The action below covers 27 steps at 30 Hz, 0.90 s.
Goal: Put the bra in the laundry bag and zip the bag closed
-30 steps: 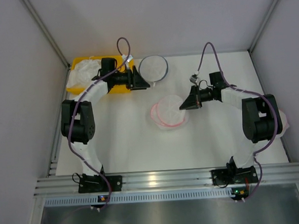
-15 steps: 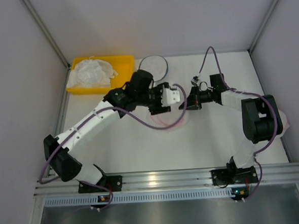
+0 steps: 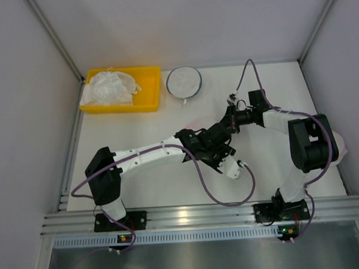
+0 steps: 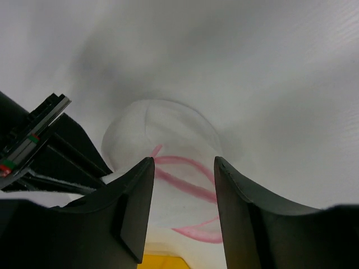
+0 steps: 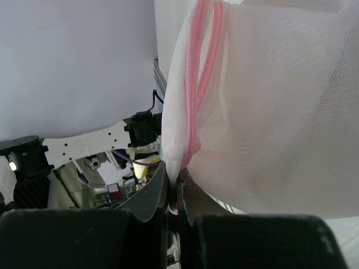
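Both arms stretched inward, left tool (image 4: 183,161) near the laundry bag (image 4: 168,131).

Two robot arms, the left arm (image 3: 150,156) and the right arm (image 3: 308,142); two round mesh bags, one pink-rimmed laundry bag (image 5: 269,112) and one dark-rimmed bag (image 3: 183,82); one yellow tray (image 3: 150,100); one heap of white fabric, the bra (image 3: 108,87); one table (image 3: 158,187).

A yellow bin (image 3: 151,87) sits beside a dark-rimmed round bag (image 3: 183,81) on the table (image 3: 106,133).
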Each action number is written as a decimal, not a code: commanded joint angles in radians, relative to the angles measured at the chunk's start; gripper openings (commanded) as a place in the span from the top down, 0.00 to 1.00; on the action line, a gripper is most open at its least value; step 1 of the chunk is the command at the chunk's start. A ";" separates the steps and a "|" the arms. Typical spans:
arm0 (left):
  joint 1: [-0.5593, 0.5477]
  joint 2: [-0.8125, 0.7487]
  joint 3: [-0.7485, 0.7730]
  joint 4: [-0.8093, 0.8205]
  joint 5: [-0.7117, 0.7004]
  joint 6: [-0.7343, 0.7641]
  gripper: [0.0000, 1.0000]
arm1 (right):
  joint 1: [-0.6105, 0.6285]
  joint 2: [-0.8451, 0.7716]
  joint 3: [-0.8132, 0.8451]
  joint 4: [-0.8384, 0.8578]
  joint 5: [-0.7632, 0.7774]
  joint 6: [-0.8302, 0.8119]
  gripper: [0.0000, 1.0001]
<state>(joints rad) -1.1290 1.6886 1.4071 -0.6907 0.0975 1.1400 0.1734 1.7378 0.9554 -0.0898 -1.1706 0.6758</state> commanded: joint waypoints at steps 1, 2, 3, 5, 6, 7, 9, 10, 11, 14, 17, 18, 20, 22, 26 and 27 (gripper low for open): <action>-0.037 0.103 0.093 0.034 -0.114 0.046 0.50 | 0.028 -0.020 0.002 0.036 0.000 0.027 1.00; -0.037 0.118 0.104 0.034 -0.114 0.046 0.50 | 0.028 -0.020 0.002 0.036 0.000 0.027 1.00; -0.037 0.131 0.111 0.034 -0.126 0.043 0.50 | 0.029 -0.015 0.002 0.036 -0.003 0.028 1.00; -0.038 0.157 0.128 0.034 -0.142 0.038 0.53 | 0.029 -0.011 0.002 0.041 -0.003 0.033 1.00; -0.038 0.169 0.135 0.034 -0.151 0.037 0.55 | 0.029 -0.009 0.000 0.042 -0.003 0.033 1.00; -0.038 0.181 0.141 0.034 -0.177 0.032 0.57 | 0.029 -0.009 0.000 0.042 -0.003 0.034 1.00; -0.038 0.210 0.154 0.034 -0.208 0.029 0.60 | 0.029 -0.006 -0.001 0.045 -0.004 0.036 1.00; -0.038 0.218 0.161 0.034 -0.223 0.020 0.61 | 0.031 -0.006 -0.003 0.045 -0.004 0.039 1.00; -0.037 0.236 0.170 0.034 -0.243 0.011 0.63 | 0.031 -0.006 -0.003 0.047 -0.004 0.039 1.00; -0.026 0.258 0.179 0.034 -0.277 0.007 0.68 | 0.031 -0.006 -0.007 0.047 -0.003 0.038 1.00; -0.018 0.258 0.191 0.036 -0.282 0.006 0.71 | 0.031 -0.011 -0.009 0.041 -0.003 0.028 1.00; -0.017 0.257 0.193 0.034 -0.280 0.009 0.76 | 0.029 -0.009 -0.009 0.038 -0.003 0.027 1.00; -0.017 0.243 0.190 0.033 -0.278 0.012 0.80 | 0.029 -0.009 -0.003 0.033 0.000 0.019 1.00; -0.017 0.229 0.179 0.028 -0.265 0.015 0.91 | 0.031 -0.009 0.000 0.027 0.002 0.011 1.00; -0.018 0.195 0.161 -0.021 -0.223 -0.003 1.00 | 0.029 -0.009 0.032 -0.025 0.011 -0.034 1.00; -0.018 0.191 0.158 -0.032 -0.214 -0.017 1.00 | 0.029 -0.004 0.040 -0.039 0.014 -0.047 1.00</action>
<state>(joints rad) -1.1507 1.9503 1.5570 -0.6838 -0.1429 1.1469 0.1894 1.7382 0.9558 -0.1032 -1.1660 0.6846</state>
